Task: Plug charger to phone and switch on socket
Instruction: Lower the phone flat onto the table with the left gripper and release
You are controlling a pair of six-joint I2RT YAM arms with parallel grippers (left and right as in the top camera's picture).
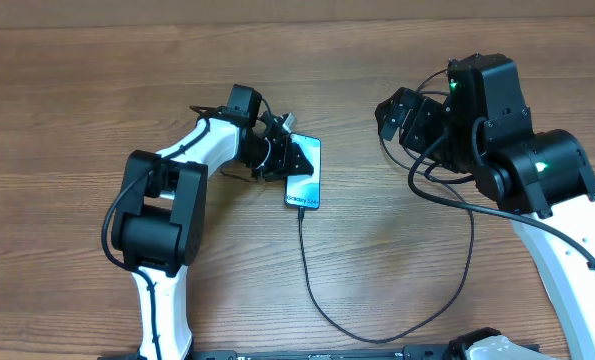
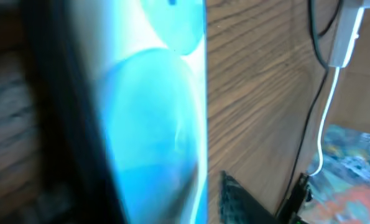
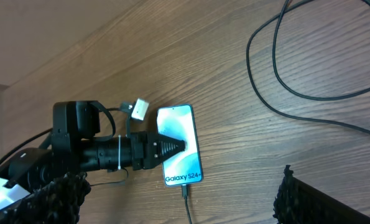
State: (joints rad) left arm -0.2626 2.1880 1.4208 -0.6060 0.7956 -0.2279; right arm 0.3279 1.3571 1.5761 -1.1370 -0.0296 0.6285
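The phone [image 1: 307,180] lies on the wooden table with its light blue screen up and dark text at its near end. The charger's connector tip [image 1: 300,212] sits in the phone's near end. Its thin black cable [image 1: 322,300] runs toward me, then loops up to the right. The connector also shows in the right wrist view [image 3: 185,186], below the phone [image 3: 181,134]. My left gripper [image 1: 289,156] reaches in from the left and is partly open over the phone's long left edge. The phone [image 2: 153,124] spans the middle of the left wrist view, blurred. My right gripper [image 1: 395,108] is open, empty and raised to the phone's right. The socket is out of view.
The cable's loop [image 3: 309,93] lies on the wood right of the phone. A pale grey object [image 1: 485,347] pokes in at the bottom right edge; I cannot tell what it is. A white tag on a thin white cord [image 2: 345,37] hangs beyond the table.
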